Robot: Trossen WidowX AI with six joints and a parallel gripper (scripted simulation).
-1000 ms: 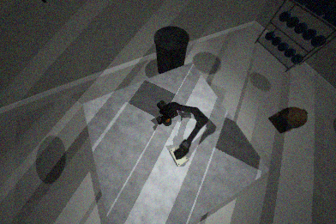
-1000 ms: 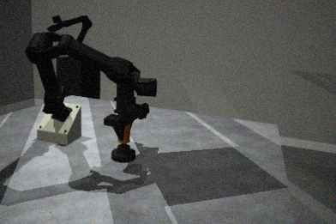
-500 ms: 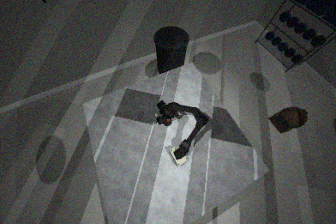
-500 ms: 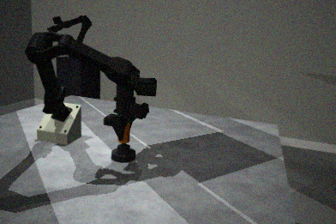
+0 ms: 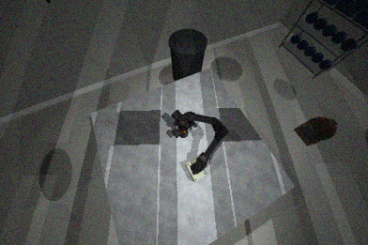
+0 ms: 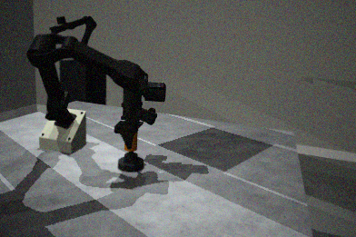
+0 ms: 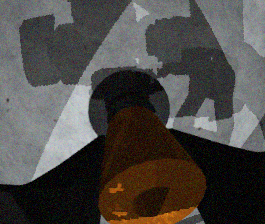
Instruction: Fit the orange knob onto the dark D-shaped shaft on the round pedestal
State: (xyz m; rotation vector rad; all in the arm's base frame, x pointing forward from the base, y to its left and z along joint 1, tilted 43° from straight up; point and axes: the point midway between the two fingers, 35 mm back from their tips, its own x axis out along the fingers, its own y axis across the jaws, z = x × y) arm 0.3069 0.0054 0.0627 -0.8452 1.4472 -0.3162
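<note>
- Gripper [image 5: 182, 130] [image 6: 130, 145] [image 7: 136, 137]: fingers part-way open, pinching the orange knob [image 5: 184, 132] [image 6: 133, 145] [image 7: 150, 187]. Not spread wide, not pressed together.
- Exterior view: fingers point down to 6 o'clock, one dark finger across the knob's front; orange shows on both sides of it.
- Wrist view: dark fingers come in from 8 and 4 o'clock, flanking the knob. Its broad end is near 6 o'clock, narrower end toward 12.
- Knob is over the round pedestal [image 6: 131, 164] [image 7: 96, 113], pedestal at 6 o'clock from it in the exterior view. Orange part stops above the pedestal's wide base.
- Dark stub between orange and base. Can't tell how far the shaft sits in the hole, or whether the flats line up.
- Dark patch on the knob's broad end, wrist view; can't tell if it's the hole or shadow.
- Top view: gripper at 11 o'clock from the cream base block [image 5: 197, 176] [image 6: 54, 141], arm [image 5: 217, 140] [image 6: 51, 81] bowing out toward 3. Black bin [image 5: 188, 55] at 12 from the gripper.
</note>
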